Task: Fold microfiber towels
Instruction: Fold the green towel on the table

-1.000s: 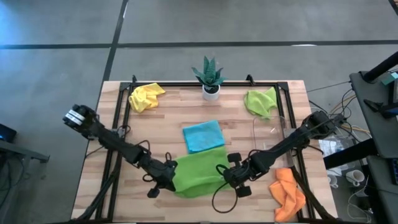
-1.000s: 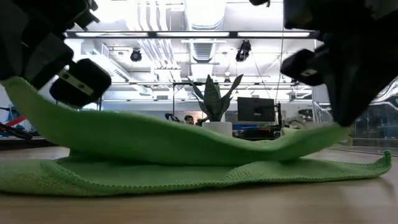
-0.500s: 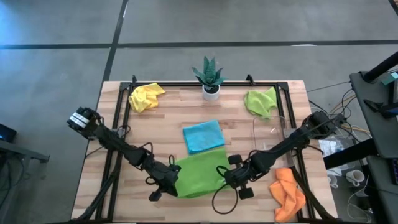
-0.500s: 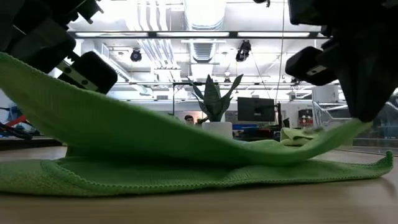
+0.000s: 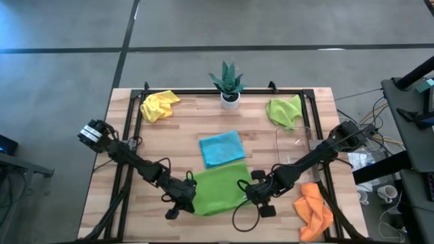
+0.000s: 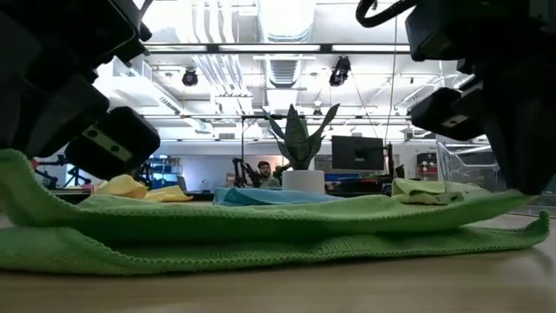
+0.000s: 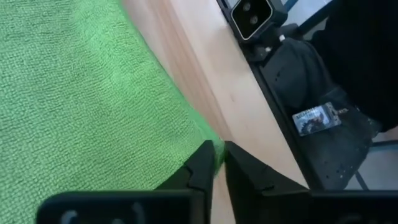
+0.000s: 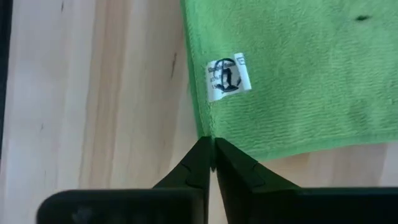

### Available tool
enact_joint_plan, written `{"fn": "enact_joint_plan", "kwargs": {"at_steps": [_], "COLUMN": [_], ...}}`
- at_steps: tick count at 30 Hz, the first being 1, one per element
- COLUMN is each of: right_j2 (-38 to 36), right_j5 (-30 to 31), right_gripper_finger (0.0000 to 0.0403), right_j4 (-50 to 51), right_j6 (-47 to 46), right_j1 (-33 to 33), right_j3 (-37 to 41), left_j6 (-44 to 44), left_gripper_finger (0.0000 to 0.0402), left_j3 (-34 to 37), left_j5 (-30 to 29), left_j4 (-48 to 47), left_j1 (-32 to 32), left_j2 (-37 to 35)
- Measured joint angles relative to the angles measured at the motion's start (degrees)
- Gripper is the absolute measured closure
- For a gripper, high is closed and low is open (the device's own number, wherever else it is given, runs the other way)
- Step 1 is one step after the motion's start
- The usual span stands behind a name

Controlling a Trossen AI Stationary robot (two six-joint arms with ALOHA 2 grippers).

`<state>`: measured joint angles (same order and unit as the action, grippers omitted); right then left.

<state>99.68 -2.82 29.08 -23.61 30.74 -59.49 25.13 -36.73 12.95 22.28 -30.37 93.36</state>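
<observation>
The lime green towel (image 5: 218,188) lies at about six o'clock on the wooden table (image 5: 183,132), doubled over itself, its upper layer draped low over the lower one in the low view; the left gripper (image 5: 188,200) pinches its corner at the towel's eight o'clock, the fingers nearly together with a sliver of green cloth between them in the left wrist view (image 7: 217,163); the right gripper (image 5: 248,193) nips the opposite corner at the towel's four o'clock, fingers pressed almost shut on the hem just below a small white care label (image 8: 226,76); both corners sit only slightly above the tabletop.

The light blue towel (image 5: 222,148) lies folded flat just beyond the green one, toward twelve o'clock from it, their edges touching or nearly so; the yellow towel (image 5: 159,104) is bunched at the table's ten o'clock corner; a second lime green towel (image 5: 285,110) is crumpled at two o'clock, beside the clear plastic tray (image 5: 293,144); the orange towel (image 5: 314,209) is heaped at the four o'clock edge, near the right arm; a small potted plant (image 5: 228,83) stands at twelve o'clock.
</observation>
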Motion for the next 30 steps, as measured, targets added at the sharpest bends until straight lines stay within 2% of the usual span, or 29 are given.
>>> {"fn": "enact_joint_plan", "kwargs": {"at_steps": [5,7,9,11,15,17,19,21,24,30], "right_j2": [0.0,0.0,-0.13,-0.29,-0.1,0.65,2.07,4.11,7.56,7.33], "right_j5": [-1.01,-2.14,-2.09,-0.49,10.66,12.12,11.59,9.47,7.65,7.02], "right_gripper_finger": [0.0341,0.0324,0.0309,0.0299,0.0289,0.0289,0.0291,0.0294,0.0298,0.0298], "right_j4": [-0.15,0.94,2.64,4.15,4.52,2.56,-0.12,-3.81,-4.24,5.12], "right_j6": [-1.6,-1.73,-1.28,0.74,1.59,1.55,1.55,1.56,1.74,2.97], "right_j1": [0.0,0.0,0.0,0.0,-0.4,-0.86,-0.87,-0.01,1.28,1.88], "right_j3": [0.43,-0.5,-2.39,-4.15,-5.19,-4.4,-3.11,-2.31,-2.21,-2.56], "left_j6": [1.55,1.61,1.57,1.53,-0.07,-1.42,-1.7,-1.71,-1.8,-1.17], "left_gripper_finger": [0.033,0.0312,0.0298,0.0292,0.029,0.029,0.029,0.029,0.029,0.029], "left_j3": [-0.62,-0.74,-0.97,-1.21,-0.57,-0.3,-0.29,-0.29,-0.23,-2.91], "left_j5": [0.08,1.9,4.01,3.55,-8.43,-13.3,-14.83,-15.06,-14.97,-7.47], "left_j4": [-0.31,-1.33,-3.48,-5.41,-6.11,-6.33,-5.84,-6.24,-5.87,-5.2], "left_j1": [0.0,0.04,0.31,0.83,1.62,1.61,1.57,1.57,1.26,0.33], "left_j2": [-0.08,-0.74,-2.52,-4.67,-7.33,-7.1,-5.73,-4.02,-0.51,4.85]}}
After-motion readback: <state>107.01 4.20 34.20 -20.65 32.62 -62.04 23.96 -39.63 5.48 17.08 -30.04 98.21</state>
